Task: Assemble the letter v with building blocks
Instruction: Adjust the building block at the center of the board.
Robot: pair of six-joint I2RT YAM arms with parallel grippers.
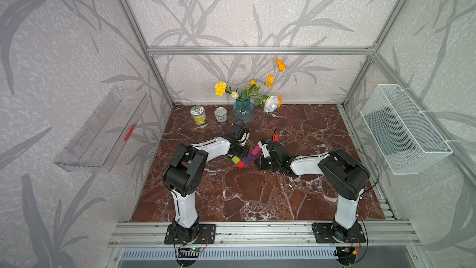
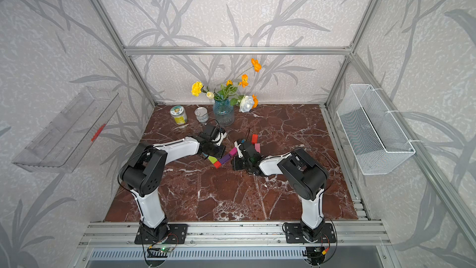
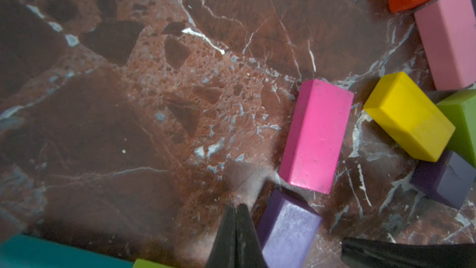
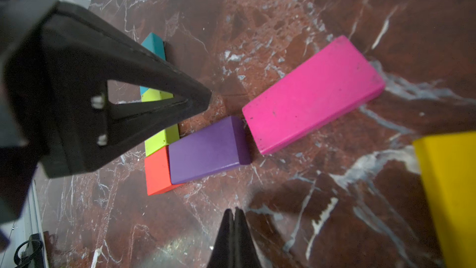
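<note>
Two wall bins are hung: clear tray (image 1: pixel 100 132) L, mesh basket (image 1: pixel 404 130) R. Flowers (image 1: pixel 220 88) are held in vase (image 1: pixel 243 112). L hand (image 3: pixel 235 228), just beside purple bar (image 4: pixel 206 150), & R hand (image 4: pixel 234 228) are clenched, nothing gripped. Mid-worktop (image 1: pixel 257 197), teal bar (image 4: pixel 153 45), lime bar (image 4: pixel 161 137) & red cube (image 4: pixel 157 174) are lined end-to-end; purple bar & magenta bar (image 4: pixel 314 94) slant off R, V tip nearside.

The magenta block (image 4: pixel 313 94) looks matt and scuffed; the veined marble-look tabletop (image 1: pixel 257 197) shines faintly.
</note>
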